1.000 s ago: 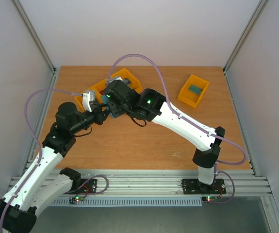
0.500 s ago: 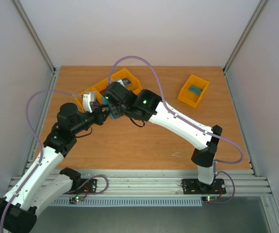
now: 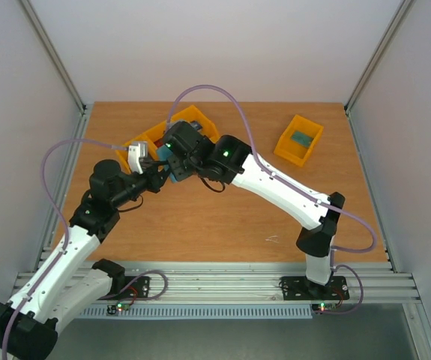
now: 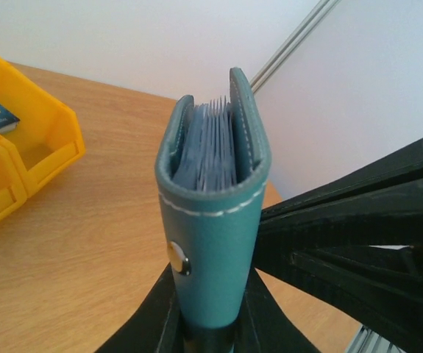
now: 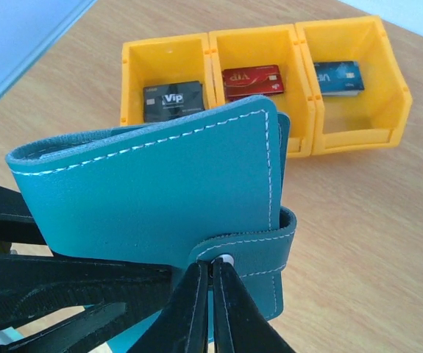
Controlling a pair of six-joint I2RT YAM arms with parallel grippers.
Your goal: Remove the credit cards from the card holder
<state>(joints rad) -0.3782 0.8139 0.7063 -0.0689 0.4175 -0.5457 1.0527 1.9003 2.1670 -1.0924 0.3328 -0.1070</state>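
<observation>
Wood tabletop (image 3: 200,217), white walls. Teal leather bifold card holder (image 5: 160,191) is upright just before the yellow plastic bin row (image 5: 354,132), clamped by the left gripper (image 4: 210,323). The right gripper (image 5: 212,272) pinches its snap strap. I should peel slowly, with the left firm.

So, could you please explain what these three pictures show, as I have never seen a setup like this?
These are two robot arms mounted on a metal rail along the edge of a wooden table. One picture looks down from above. The other two come from small cameras on each wrist, so each shows its own fingers. Together the arms hold a teal card holder: the left gripper clamps one end, and the right gripper pinches its snap strap. The holder is folded, with thin layers packed inside. Behind it stands a row of three orange bins, holding a dark card, a red card and a blue card. A fourth bin sits apart on the right.
</observation>
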